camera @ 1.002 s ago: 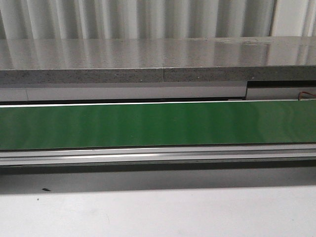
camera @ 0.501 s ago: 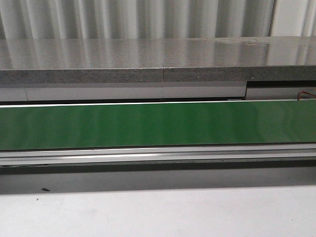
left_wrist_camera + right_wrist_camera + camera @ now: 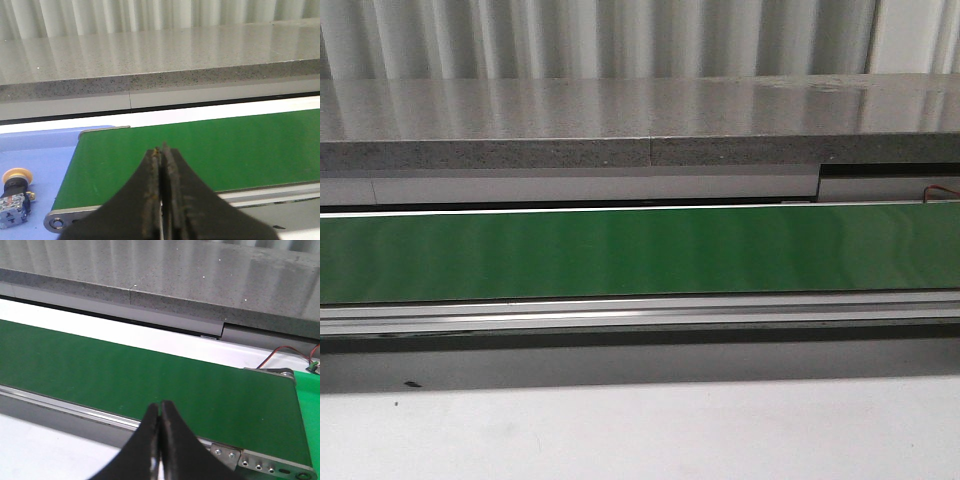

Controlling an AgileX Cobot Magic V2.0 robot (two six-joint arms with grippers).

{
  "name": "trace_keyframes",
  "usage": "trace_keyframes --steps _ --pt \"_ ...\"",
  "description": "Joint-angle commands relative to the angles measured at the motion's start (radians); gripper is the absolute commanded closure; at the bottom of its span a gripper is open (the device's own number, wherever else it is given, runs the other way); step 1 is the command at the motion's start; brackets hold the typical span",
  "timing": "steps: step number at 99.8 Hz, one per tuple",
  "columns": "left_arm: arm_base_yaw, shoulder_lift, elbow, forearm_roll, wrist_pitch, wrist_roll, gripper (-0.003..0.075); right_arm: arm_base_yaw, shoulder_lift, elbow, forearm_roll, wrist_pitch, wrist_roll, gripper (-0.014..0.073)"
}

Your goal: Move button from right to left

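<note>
Both grippers, left (image 3: pixel 161 150) and right (image 3: pixel 160 405), hover with jaws closed and empty over the green belt (image 3: pixel 640 250), while the button (image 3: pixel 15 197) lies on the blue surface (image 3: pixel 45 150) past the belt's end, so judging by this, little remains.

Button (image 3: pixel 14 196) unseen in front view; contact block cut by frame edge.

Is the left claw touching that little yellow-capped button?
Apart. In the left wrist view the button lies on the blue surface off the end of the green belt, while the shut left claw sits over the belt, clear space between them.
</note>
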Motion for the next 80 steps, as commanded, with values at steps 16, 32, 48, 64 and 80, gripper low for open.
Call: trace_keyframes --steps 16,32,48,64,80 --pt "-0.001 -0.032 0.039 0.001 -0.079 -0.010 0.0741 0.002 0.009 -0.026 -0.001 -0.071 -0.009 0.0662" --pt "-0.001 -0.032 0.039 0.001 -0.079 -0.010 0.0741 0.002 0.009 -0.026 -0.012 -0.072 -0.009 0.0662" --pt "-0.001 -0.032 0.039 0.001 -0.079 -0.010 0.0741 -0.010 0.009 0.014 -0.024 -0.167 -0.008 0.0662" --pt "-0.001 -0.032 0.039 0.001 -0.079 -0.010 0.0741 -0.093 0.009 0.117 -0.026 -0.372 -0.002 0.0662" --pt "-0.001 -0.032 0.039 0.001 -0.079 -0.010 0.0741 -0.209 -0.033 0.193 -0.046 -0.433 0.001 0.0662"
